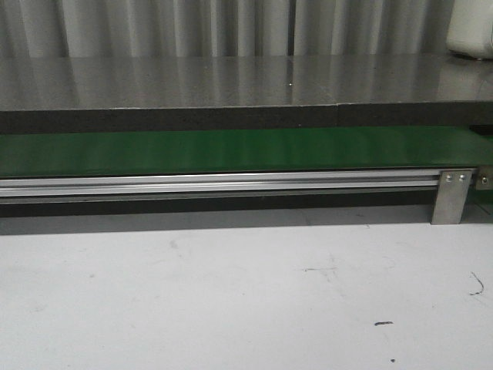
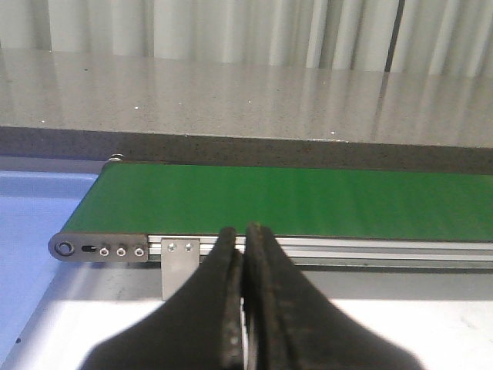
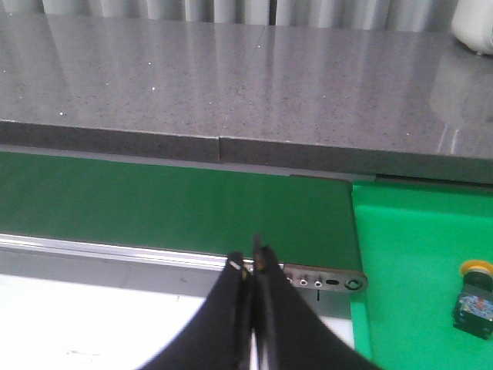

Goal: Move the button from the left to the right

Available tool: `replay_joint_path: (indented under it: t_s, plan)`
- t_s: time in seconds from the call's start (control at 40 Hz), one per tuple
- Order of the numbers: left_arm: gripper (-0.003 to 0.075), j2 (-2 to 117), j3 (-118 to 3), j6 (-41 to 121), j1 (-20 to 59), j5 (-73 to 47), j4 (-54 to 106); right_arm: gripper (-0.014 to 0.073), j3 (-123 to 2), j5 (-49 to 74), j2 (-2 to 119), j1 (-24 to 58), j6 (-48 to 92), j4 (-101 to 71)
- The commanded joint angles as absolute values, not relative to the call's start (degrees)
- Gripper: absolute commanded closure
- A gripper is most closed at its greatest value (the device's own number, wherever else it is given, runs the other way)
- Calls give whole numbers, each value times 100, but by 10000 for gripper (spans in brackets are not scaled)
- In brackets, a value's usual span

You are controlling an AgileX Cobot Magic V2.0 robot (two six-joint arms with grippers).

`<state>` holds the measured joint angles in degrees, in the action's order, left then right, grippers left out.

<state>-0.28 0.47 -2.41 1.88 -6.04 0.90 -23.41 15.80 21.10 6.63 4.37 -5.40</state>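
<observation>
The button [image 3: 474, 299] showed only in the right wrist view, standing on a bright green board [image 3: 408, 254] beside the end of the conveyor belt [image 1: 231, 151]; its orange-yellow cap faced up over a dark body. From the right gripper [image 3: 251, 270] it lay at about three o'clock, well apart. Given the task, that spot looked like the right side rather than the left, so whether it counted as delivered could not be told.

Both grippers were pinched together and held nothing. The left gripper [image 2: 245, 243] hung above the pale table [image 1: 231, 301], facing the belt's other end, where a metal bracket [image 2: 180, 264] stood. In the front view neither arm appeared, and the belt ran bare beneath the grey counter [image 1: 231, 81].
</observation>
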Motion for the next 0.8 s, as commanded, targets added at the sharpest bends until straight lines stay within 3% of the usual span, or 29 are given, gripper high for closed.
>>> replay_joint_path:
  t_s: [0.0,0.42,0.78]
  plan:
    - [741,-110,208,-290,220,-127,97,652,-2178,732,2025,637,454,-344]
    - [741,-110,208,-290,220,-127,97,652,23,384,172,-50,343,-684]
    - [741,-110,208,-290,220,-127,97,652,108,925,-155,-76,343,-858]
